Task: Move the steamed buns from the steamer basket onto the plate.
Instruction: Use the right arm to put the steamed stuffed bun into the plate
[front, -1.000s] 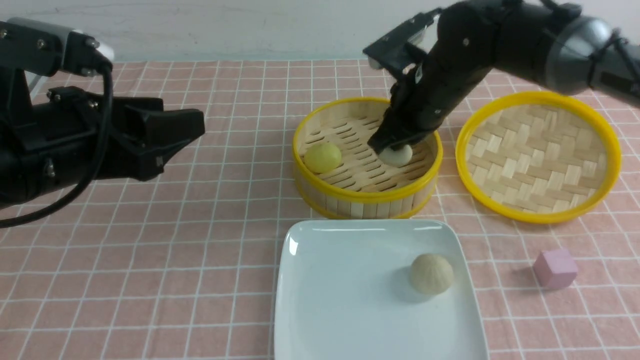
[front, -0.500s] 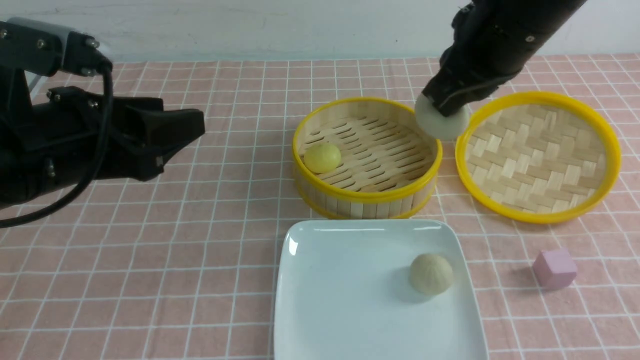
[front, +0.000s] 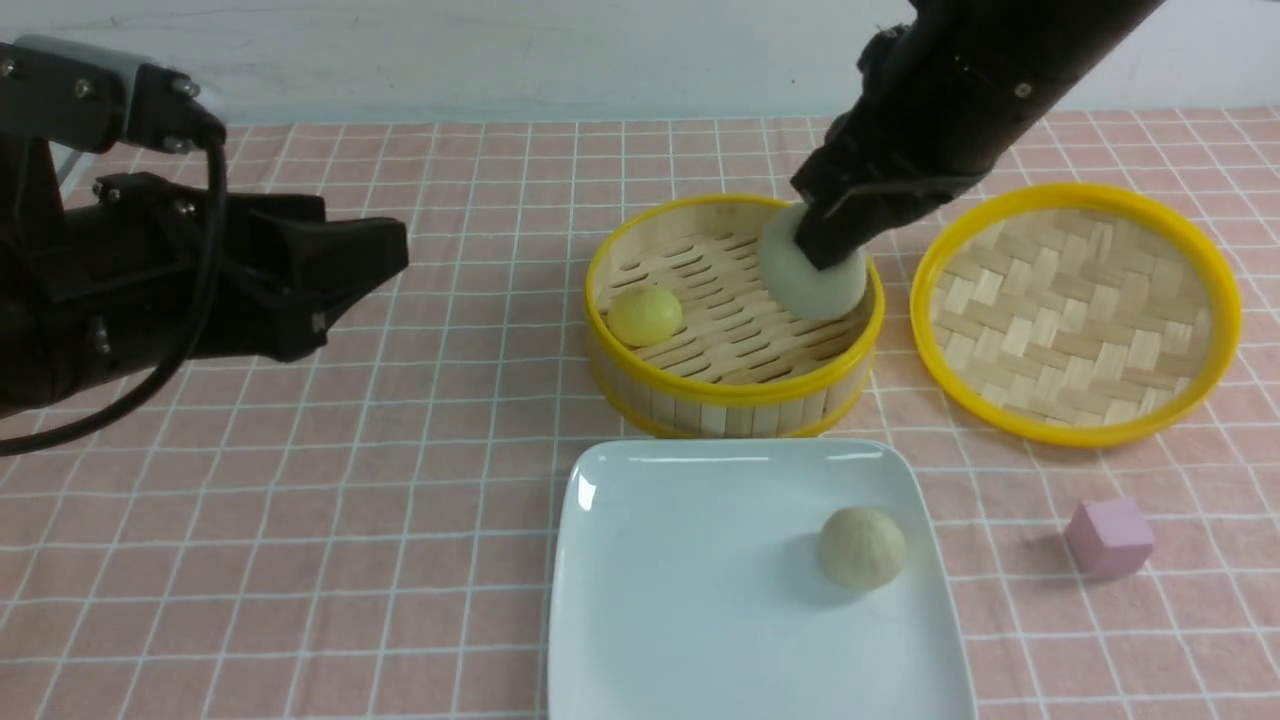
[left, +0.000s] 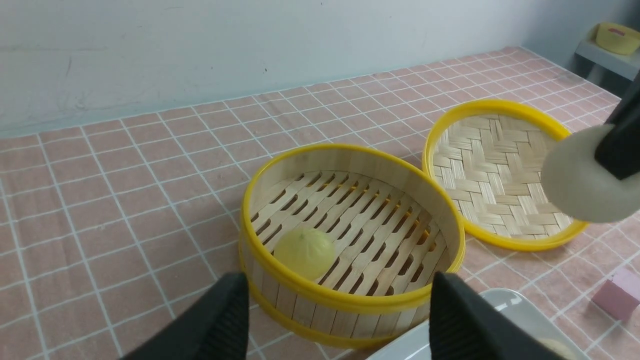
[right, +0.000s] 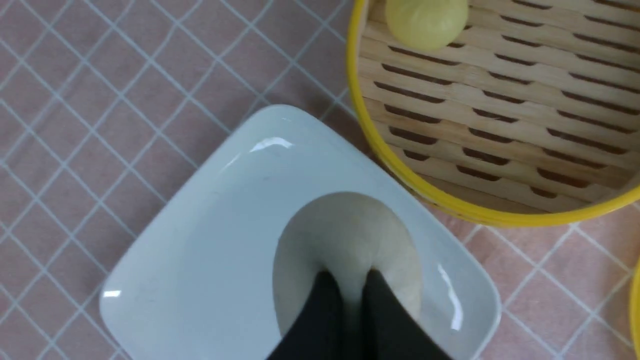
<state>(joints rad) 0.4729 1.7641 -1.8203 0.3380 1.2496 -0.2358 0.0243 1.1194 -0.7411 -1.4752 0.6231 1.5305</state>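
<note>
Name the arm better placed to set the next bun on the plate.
Right. The right gripper is shut on the pale bun, held in the air, and its wrist view shows the plate beneath. The left gripper is open, empty, off to the left.

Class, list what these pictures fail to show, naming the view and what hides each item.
Front view: right jaws cover the top of the held pale bun.
Front view: the frame's bottom crops the plate.
Right wrist view: the bun on the plate is missing, perhaps behind the held one.
Left wrist view: the yellow object on the shelf is too small to identify.
</note>
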